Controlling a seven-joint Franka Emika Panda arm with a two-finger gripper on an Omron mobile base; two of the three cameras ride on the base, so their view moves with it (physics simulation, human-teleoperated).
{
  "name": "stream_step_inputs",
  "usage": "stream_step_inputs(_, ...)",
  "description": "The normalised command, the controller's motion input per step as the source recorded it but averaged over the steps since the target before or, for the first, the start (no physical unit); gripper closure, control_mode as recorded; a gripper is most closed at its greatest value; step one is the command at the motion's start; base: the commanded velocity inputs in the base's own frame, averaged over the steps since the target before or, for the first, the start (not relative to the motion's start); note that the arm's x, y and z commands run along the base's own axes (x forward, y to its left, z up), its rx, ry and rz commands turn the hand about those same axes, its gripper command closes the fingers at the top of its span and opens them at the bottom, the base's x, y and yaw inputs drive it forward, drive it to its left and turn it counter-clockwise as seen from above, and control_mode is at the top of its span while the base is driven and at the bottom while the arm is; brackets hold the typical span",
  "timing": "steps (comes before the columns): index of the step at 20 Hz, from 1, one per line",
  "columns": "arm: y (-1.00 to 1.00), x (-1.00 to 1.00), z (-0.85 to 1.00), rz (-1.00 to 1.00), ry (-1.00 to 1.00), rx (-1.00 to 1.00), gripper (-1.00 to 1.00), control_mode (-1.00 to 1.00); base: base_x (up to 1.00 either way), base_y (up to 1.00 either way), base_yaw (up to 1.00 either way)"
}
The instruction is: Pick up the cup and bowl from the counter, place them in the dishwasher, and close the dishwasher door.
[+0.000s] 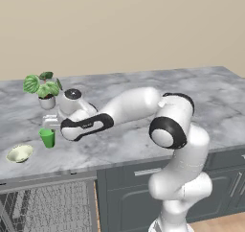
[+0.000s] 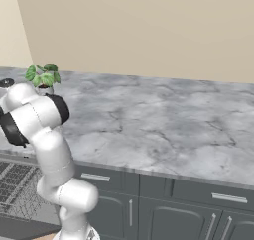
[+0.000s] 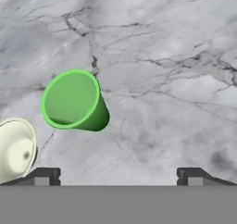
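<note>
Left base view: the white arm reaches left across the marble table (image 1: pixel 143 82), its claw (image 1: pixel 48 123) poised just above the green cup (image 1: pixel 47 137). The cup stands upright near the table's front edge, with the pale bowl (image 1: pixel 19 153) a little to its left and nearer the front, apart from it, and a potted plant (image 1: pixel 43 88) behind the cup (toward the wall). Below the front edge, under the bowl and cup, the dishwasher (image 1: pixel 48 207) shows its wire rack.

Right base view: the plant (image 2: pixel 43 76) sits behind the arm at the table's (image 2: pixel 158 120) far left; the rack (image 2: pixel 15 187) lies beneath the front edge.

Hand view: the claw's (image 3: pixel 120 174) tips stand wide apart, holding nothing. The cup (image 3: pixel 74 100) lies ahead of the left tip, and the bowl (image 3: pixel 16 149) is just beside the cup, at the picture's edge.
</note>
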Motion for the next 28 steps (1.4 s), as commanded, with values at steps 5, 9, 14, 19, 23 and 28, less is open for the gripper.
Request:
stream_step_inputs(5,0.32,0.39,-0.14,-0.01,0.00,0.00,-1.00,-1.00,0.00,0.00,0.00)
stream_step_inputs(9,0.29,0.37,-0.16,-0.02,0.00,0.00,-1.00,-1.00,0.00,0.00,0.00)
stream_step_inputs(14,0.28,0.29,-0.22,-0.01,0.00,0.00,-1.00,-1.00,0.00,0.00,0.00)
stream_step_inputs(19,0.10,0.13,-0.18,0.00,0.00,0.00,-1.00,-1.00,0.00,0.00,0.00)
stream_step_inputs(23,0.00,0.09,-0.08,0.00,0.00,0.00,-1.00,-1.00,0.00,0.00,0.00)
stream_step_inputs(28,-0.07,0.05,-0.01,-0.01,0.00,-0.01,-1.00,-1.00,0.00,0.00,0.00)
